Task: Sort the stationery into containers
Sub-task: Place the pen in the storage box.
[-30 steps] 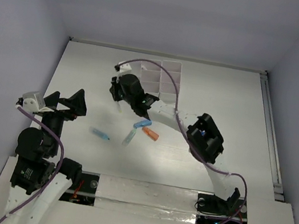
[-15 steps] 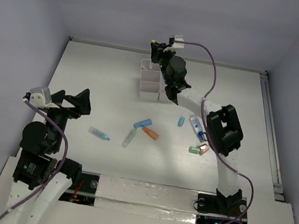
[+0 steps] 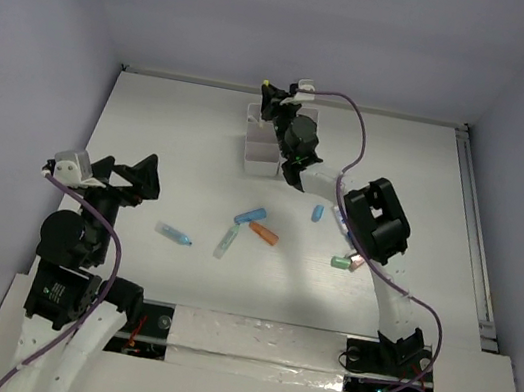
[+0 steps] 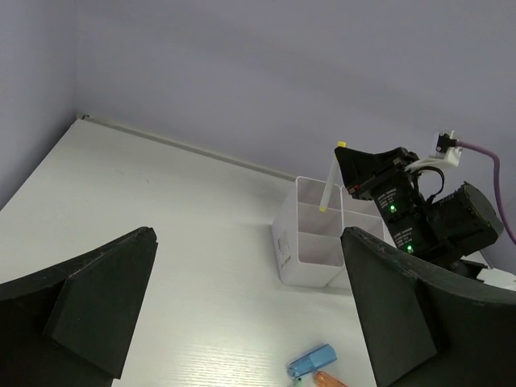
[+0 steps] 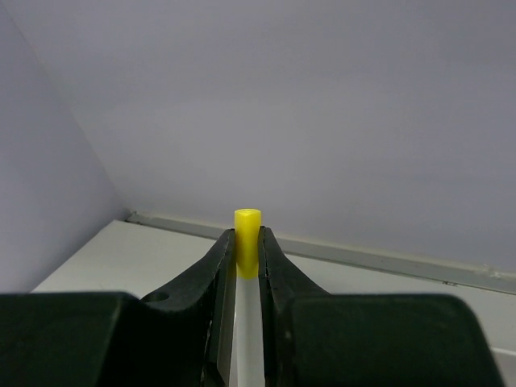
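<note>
Your right claw [image 5: 247, 244] grips the pen [image 5: 247, 222] over the organizer [image 4: 309, 251].
Your left claw [image 3: 131, 179] gapes wide above the tabletop [image 3: 172, 129].

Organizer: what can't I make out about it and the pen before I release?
- Organizer, right compartments: top external, under the right arm; left wrist, behind the right gripper and a finger of the left gripper.
- Pen, lower end: right wrist, cut off by the bottom edge.
- Compartment floors: left wrist, hidden by the walls.

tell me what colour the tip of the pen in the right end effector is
Yellow tip on a white pen, best seen in the right wrist view.
</note>
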### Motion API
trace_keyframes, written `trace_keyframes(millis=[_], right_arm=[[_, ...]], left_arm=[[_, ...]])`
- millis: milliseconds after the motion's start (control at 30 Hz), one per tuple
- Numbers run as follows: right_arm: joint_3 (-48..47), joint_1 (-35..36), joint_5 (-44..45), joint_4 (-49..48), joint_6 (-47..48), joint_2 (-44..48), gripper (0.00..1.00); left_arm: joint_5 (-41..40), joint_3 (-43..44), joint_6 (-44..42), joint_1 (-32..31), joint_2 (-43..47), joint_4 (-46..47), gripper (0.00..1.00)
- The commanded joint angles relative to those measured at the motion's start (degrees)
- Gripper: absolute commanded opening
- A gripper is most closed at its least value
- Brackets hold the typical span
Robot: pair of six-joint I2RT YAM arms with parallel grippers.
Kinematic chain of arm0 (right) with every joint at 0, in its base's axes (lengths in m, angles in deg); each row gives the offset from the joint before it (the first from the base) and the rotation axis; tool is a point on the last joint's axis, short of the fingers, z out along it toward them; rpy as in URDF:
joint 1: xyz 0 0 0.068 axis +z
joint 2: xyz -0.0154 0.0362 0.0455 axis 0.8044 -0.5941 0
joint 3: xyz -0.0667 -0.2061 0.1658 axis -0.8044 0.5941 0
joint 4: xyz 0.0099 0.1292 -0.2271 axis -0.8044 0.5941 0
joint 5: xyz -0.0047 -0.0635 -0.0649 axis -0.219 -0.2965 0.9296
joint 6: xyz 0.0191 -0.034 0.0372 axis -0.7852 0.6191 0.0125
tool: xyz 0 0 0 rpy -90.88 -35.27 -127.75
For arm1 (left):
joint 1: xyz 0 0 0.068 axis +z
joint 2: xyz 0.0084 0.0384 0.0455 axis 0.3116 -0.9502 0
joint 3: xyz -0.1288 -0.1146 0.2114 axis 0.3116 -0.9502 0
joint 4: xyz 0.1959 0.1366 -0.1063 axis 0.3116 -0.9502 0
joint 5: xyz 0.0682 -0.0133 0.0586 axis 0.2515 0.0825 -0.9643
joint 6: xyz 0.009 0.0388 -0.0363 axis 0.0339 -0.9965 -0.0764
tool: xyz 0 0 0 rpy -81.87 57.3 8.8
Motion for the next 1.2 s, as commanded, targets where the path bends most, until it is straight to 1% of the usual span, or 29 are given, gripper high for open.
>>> trace_keyframes(millis=[0, 267, 633, 733, 800, 833, 933, 1067, 1167], right_arm=[[0.66, -0.10, 2.68, -8.98, 1.11, -0.93, 0.00], [2.68, -0.10, 3.03, -10.39, 1.38, -1.20, 0.00], [4.44, -0.10, 3.56, -9.86, -0.82, -2.08, 0.00], [5.49, -0.10, 3.47, -10.82, -1.08, -1.99, 0.08], [6.28, -0.10, 3.56, -11.53, -1.17, -1.81, 0.10], [6.64, -0.10, 3.56, -11.70, -1.17, -1.73, 0.14], [7.51, -0.10, 3.21, -12.06, -1.17, -1.29, 0.18], [8.92, -0.10, 2.33, -12.59, -1.09, 0.03, 0.30], [10.15, -0.10, 1.19, -12.24, -1.08, 1.61, 0.36]], left_arm=[[0.85, 1.06, -0.65, 0.38, -1.19, 2.97, 0.99], [0.85, 1.06, -0.74, 0.91, -1.37, 3.06, 0.99], [1.11, 1.06, -0.74, 0.91, -1.54, 3.15, 0.99], [1.20, 1.06, -0.83, 0.91, -1.54, 3.15, 0.99], [1.37, 1.06, -0.83, 0.91, -1.46, 3.24, 0.99], [1.55, 1.06, -0.83, 0.91, -1.46, 3.32, 0.99], [1.55, 0.98, -0.83, 0.91, -1.54, 3.32, 0.99], [1.55, 0.89, -0.74, 0.91, -1.28, 3.32, 0.99], [1.64, 0.89, -0.65, 0.91, -1.19, 3.41, 0.99]])
